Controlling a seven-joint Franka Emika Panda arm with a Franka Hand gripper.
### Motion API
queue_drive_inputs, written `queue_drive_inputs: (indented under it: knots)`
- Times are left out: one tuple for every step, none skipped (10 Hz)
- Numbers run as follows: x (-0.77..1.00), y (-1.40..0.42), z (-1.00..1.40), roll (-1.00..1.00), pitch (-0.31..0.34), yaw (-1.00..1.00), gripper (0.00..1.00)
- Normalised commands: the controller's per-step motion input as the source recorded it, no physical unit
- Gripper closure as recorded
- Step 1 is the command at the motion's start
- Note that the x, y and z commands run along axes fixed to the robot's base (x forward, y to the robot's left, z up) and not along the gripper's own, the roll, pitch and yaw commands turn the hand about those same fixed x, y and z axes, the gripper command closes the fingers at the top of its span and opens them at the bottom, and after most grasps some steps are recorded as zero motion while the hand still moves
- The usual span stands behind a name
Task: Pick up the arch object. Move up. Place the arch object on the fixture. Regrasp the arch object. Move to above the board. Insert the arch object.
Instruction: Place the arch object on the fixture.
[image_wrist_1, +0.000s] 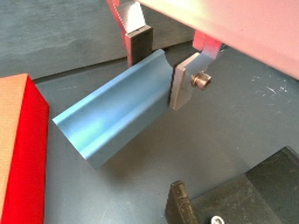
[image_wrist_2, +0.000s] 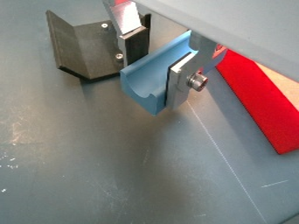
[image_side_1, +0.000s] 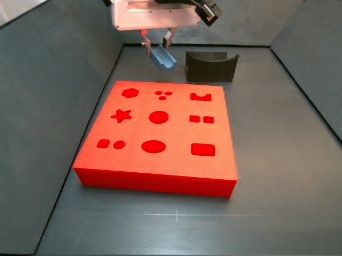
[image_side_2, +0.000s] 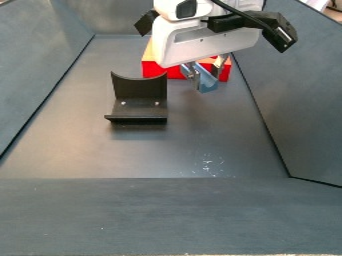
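Now, tool: the tool (image_wrist_1: 158, 70) pinches the arch piece (image_wrist_1: 117, 114) near one end, silver fingers (image_wrist_1: 184, 81) pressed against its two long sides; seen in both wrist views.
Arch piece: light blue, held clear of the grey floor (image_wrist_2: 105, 166), its long groove showing in a wrist view (image_wrist_2: 152, 79); in both side views it hangs tilted under the white wrist body (image_side_2: 201, 38).
Fixture: dark bracket (image_side_1: 210, 66) standing on the floor, near the arch piece but apart from it.
Board: red slab (image_side_1: 160, 135) with darker recesses, lying flat on the floor; the tool hangs beyond its far edge, not over it.
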Motion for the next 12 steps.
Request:
queue_drive_inputs:
  knots:
    - [0.01,0.00,1.00,0.01,-0.012,-0.01,1.00]
    - [-0.01,-0.01,1.00,-0.01,0.005,-0.01,1.00]
    - [-0.01,-0.01,1.00,-0.04,0.012,0.00,1.00]
    - [-0.02,-0.01,1.00,-0.06,0.015,0.01,1.00]
    - [-0.02,-0.01,1.00,-0.09,0.019,0.01,1.00]
    - [-0.03,-0.01,1.00,-0.11,0.020,0.00,1.00]
    - [-0.03,0.00,1.00,-0.13,0.023,-0.01,1.00]
    - [-0.03,0.00,1.00,-0.15,0.025,-0.02,1.00]
    - [-0.03,0.01,0.89,-0.14,0.029,-0.02,1.00]
    - [-0.03,0.00,0.77,-0.14,0.031,-0.02,1.00]
    - [-0.02,0.00,0.65,-0.12,0.036,-0.02,1.00]
    - [-0.01,0.00,0.47,-0.12,0.045,-0.01,1.00]
